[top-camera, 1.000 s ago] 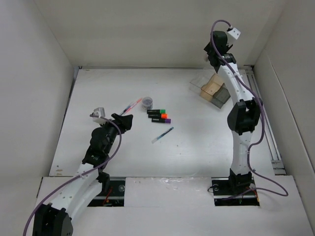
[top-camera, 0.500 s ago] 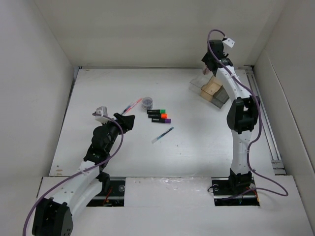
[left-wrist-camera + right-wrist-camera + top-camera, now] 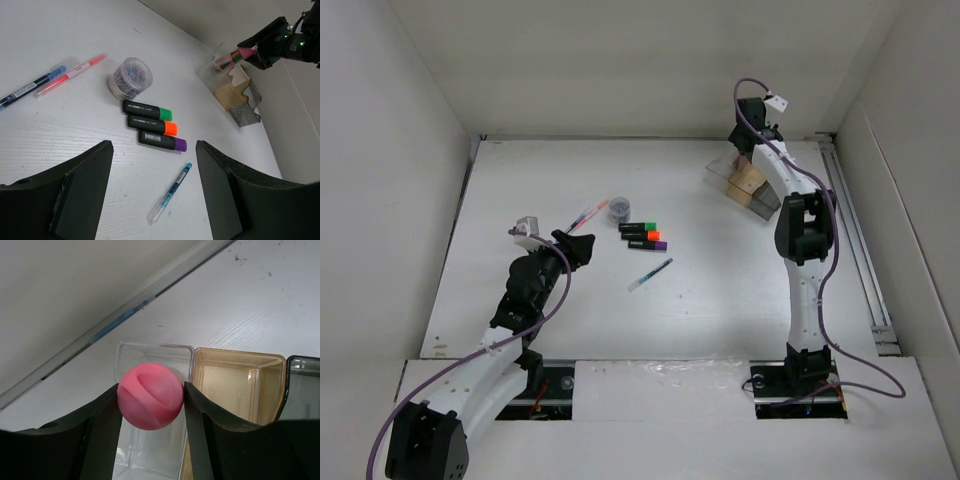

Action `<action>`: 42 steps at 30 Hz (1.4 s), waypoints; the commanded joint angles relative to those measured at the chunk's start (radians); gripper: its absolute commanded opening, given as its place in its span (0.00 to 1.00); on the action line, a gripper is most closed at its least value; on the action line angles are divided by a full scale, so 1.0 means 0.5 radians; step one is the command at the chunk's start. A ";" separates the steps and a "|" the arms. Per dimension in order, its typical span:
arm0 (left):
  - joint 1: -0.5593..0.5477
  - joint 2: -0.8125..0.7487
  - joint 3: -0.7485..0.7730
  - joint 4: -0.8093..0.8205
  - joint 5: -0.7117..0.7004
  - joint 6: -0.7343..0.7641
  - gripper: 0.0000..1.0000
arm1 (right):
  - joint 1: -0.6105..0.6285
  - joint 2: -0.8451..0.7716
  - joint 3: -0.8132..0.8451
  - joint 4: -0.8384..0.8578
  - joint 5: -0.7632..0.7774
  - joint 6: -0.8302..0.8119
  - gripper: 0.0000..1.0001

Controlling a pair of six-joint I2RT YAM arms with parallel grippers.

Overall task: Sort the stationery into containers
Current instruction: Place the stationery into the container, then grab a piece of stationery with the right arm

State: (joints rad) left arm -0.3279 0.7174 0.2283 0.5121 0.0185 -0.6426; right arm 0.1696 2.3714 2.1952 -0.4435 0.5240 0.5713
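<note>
Right pincer [image 3: 150, 407] is clamped on the pink-capped bottle [image 3: 150, 397], one finger on each side of the cap. It hangs at the far right of the worktop [image 3: 720, 290], over the tray [image 3: 752, 185]. From the wrist view the cap lines up with the clear compartment [image 3: 155, 346]. The tan compartment [image 3: 235, 375] is next to it and the smoky grey one [image 3: 300, 385] is beyond that. Can't tell if the bottle touches the tray.

Left pincer [image 3: 578, 243] is spread wide with nothing in it, above the worktop near the loose items.

On the worktop:
- Green marker [image 3: 147, 110], orange marker [image 3: 151, 124] and purple marker [image 3: 162, 140] lie side by side.
- Round jar [image 3: 131, 77] is just beyond the markers.
- Pink-red pen [image 3: 72, 74] lies beside a dark blue pen [image 3: 32, 86].
- Blue-white pen [image 3: 170, 191] lies alone, nearer the arm bases.
</note>
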 commanded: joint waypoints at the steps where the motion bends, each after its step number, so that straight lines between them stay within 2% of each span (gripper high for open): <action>1: -0.007 -0.005 0.025 0.080 0.030 0.030 0.64 | 0.001 -0.034 0.040 0.092 0.057 -0.029 0.49; 4: -0.007 -0.023 0.025 0.059 0.012 0.049 0.64 | 0.001 -0.034 0.040 0.092 0.057 -0.029 0.61; 11: -0.007 -0.042 0.025 0.037 0.012 0.070 0.64 | 0.038 -0.171 -0.006 0.111 0.057 -0.047 0.81; 17: -0.007 -0.063 0.047 0.019 0.012 0.070 0.64 | 0.105 -0.477 -0.202 0.141 0.075 -0.047 0.87; 21: -0.007 -0.131 0.065 -0.027 0.012 0.089 0.64 | 0.204 -0.674 -0.313 0.200 0.038 -0.072 0.87; 23: -0.007 -0.152 0.065 -0.082 -0.025 0.107 0.64 | 0.292 -0.736 -0.346 0.200 -0.056 -0.090 0.81; 24: -0.007 -0.180 0.065 -0.101 -0.025 0.107 0.63 | 0.329 -0.800 -0.423 0.227 -0.115 -0.108 0.74; 25: -0.007 -0.207 0.083 -0.122 -0.049 0.107 0.63 | 0.369 -0.834 -0.478 0.252 -0.170 -0.109 0.55; 27: -0.007 -0.232 0.083 -0.122 -0.071 0.107 0.63 | 0.516 -0.895 -0.671 0.349 -0.323 -0.127 0.39; 28: -0.007 -0.232 0.083 -0.141 -0.071 0.107 0.63 | 0.571 -0.935 -0.742 0.393 -0.357 -0.151 0.37; 31: -0.007 -0.250 0.102 -0.162 -0.089 0.107 0.63 | 0.811 -0.957 -0.932 0.500 -0.410 -0.173 0.46; 32: -0.007 -0.250 0.102 -0.186 -0.089 0.107 0.63 | 0.866 -0.936 -0.933 0.519 -0.410 -0.200 0.62; 35: -0.007 -0.293 0.102 -0.229 -0.089 0.107 0.63 | 1.053 -0.841 -0.921 0.476 -0.434 -0.240 0.85; 36: -0.007 -0.321 0.102 -0.230 -0.107 0.107 0.63 | 1.087 -0.807 -0.899 0.455 -0.434 -0.241 0.97; 37: -0.007 -0.321 0.102 -0.230 -0.108 0.107 0.63 | 1.136 -0.773 -0.875 0.421 -0.434 -0.241 0.99; 42: -0.025 -0.339 0.102 -0.248 -0.108 0.107 0.63 | 1.198 -0.488 -0.642 0.258 -0.434 -0.259 0.99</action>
State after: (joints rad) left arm -0.3328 0.5587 0.2317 0.3836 -0.0288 -0.6025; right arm 0.7815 2.0922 1.7817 -0.2836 0.3038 0.4603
